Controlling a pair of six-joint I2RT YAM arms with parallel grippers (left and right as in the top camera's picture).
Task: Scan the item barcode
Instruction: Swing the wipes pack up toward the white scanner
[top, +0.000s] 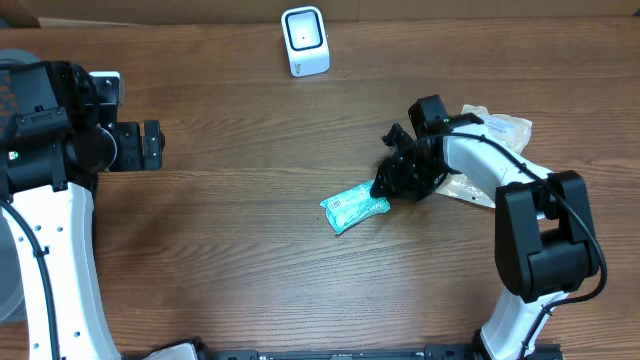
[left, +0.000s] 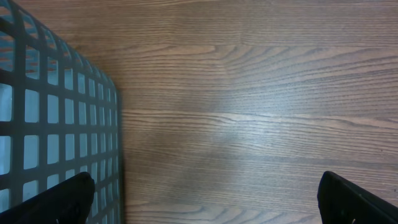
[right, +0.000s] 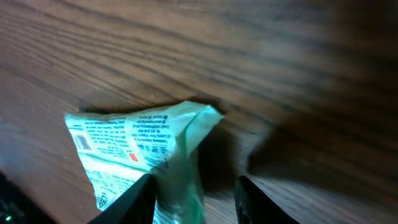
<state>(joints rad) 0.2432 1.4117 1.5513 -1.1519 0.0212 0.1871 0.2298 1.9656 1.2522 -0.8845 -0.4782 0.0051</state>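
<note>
While the left gripper (left: 205, 202) hangs over the table (left: 249, 93) beside a grey mesh basket (left: 50, 112), jaws spread wide and holding nothing, the green packet (top: 355, 207) lies flat mid-table, well apart from the white scanner (top: 305, 40). Right gripper (right: 196, 202) straddles the packet's edge, fingers (right: 140, 202) partly apart, one touching it and the other clear, so not clamped.

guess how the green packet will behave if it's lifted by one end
Probably floppy: the green packet looks creased and puckered in the right wrist view. Likely light, since it looks thin and lies low on the table. Gripped at one end, it may droop.
</note>
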